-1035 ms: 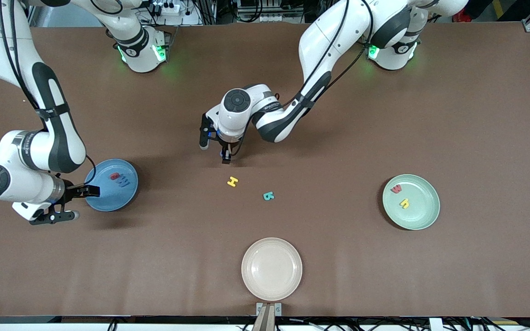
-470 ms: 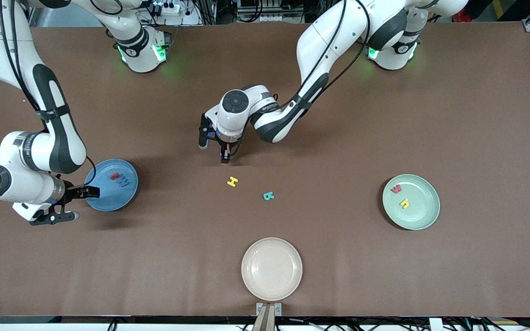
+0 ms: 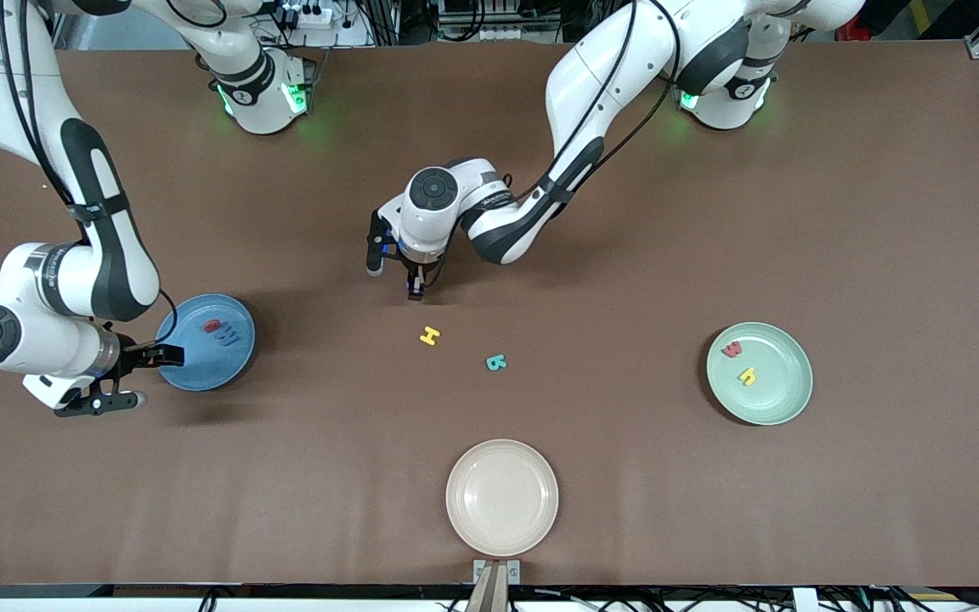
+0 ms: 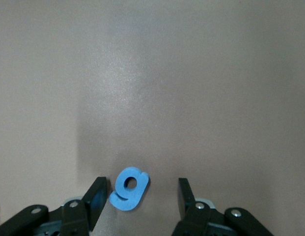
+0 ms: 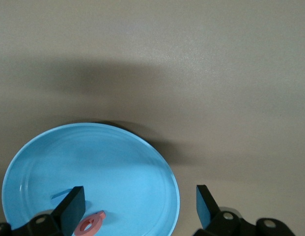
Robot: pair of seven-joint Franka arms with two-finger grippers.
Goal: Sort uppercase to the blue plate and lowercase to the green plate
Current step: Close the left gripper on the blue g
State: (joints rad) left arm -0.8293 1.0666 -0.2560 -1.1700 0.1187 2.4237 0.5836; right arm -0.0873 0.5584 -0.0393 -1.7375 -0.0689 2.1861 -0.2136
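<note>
My left gripper (image 4: 142, 192) is low over the table's middle, open, with a blue lowercase g (image 4: 129, 190) flat between its jaws. One finger is almost against the g and the other stands apart. In the front view the left gripper (image 3: 394, 276) hides the g. Uppercase yellow H (image 3: 429, 336) and teal R (image 3: 496, 363) lie nearer the front camera. The blue plate (image 3: 192, 365) holds a red Q (image 3: 212, 325) and a blue M (image 3: 228, 337). My right gripper (image 3: 148, 376) waits open at its rim (image 5: 118, 162). The green plate (image 3: 774, 399) holds a red w (image 3: 732, 348) and a yellow h (image 3: 747, 375).
A cream plate (image 3: 502, 497) sits near the table's front edge, nearer the front camera than the H and R. Bare brown tabletop stretches between the loose letters and the green plate.
The left gripper's jaws have narrowed slightly around the g, and that hand has shifted a touch. The right arm has not moved.
</note>
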